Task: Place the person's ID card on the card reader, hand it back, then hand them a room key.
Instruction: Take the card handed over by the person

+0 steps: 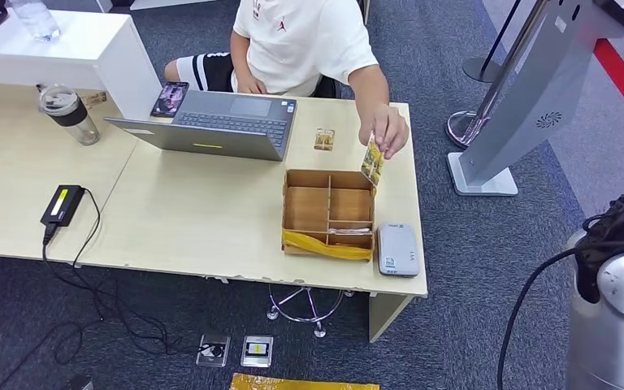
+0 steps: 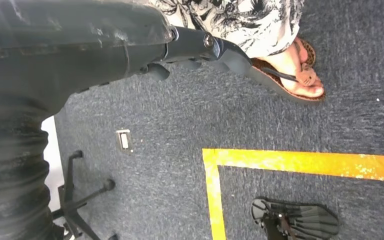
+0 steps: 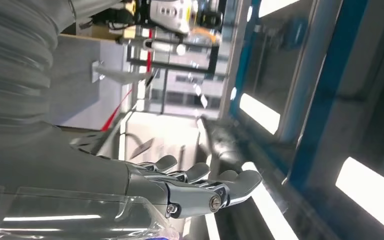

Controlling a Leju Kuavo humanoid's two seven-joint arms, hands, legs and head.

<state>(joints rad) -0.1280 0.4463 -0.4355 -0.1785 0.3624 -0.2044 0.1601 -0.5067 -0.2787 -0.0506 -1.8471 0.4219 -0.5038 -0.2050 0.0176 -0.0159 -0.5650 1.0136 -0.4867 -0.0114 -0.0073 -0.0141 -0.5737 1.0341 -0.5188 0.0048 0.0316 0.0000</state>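
Across the table sits a person in a white shirt, whose hand [image 1: 388,130] holds a yellowish card [image 1: 371,160] upright over the far right corner of the wooden divided box [image 1: 329,213]. A second small card [image 1: 323,139] lies flat on the table beyond the box. The grey card reader [image 1: 397,249] lies at the box's right, near the table's front edge. My right hand [image 3: 180,185] is raised in the air, fingers stretched out, holding nothing. My left hand [image 2: 130,45] hangs over the carpet with nothing in it.
An open laptop [image 1: 219,122], a phone [image 1: 170,99], a lidded cup [image 1: 69,114] and a black adapter [image 1: 62,205] with its cable lie on the left of the table [image 1: 195,219]. A grey kiosk stand [image 1: 528,97] rises at the right. A person's sandalled foot [image 2: 295,75] is near my left hand.
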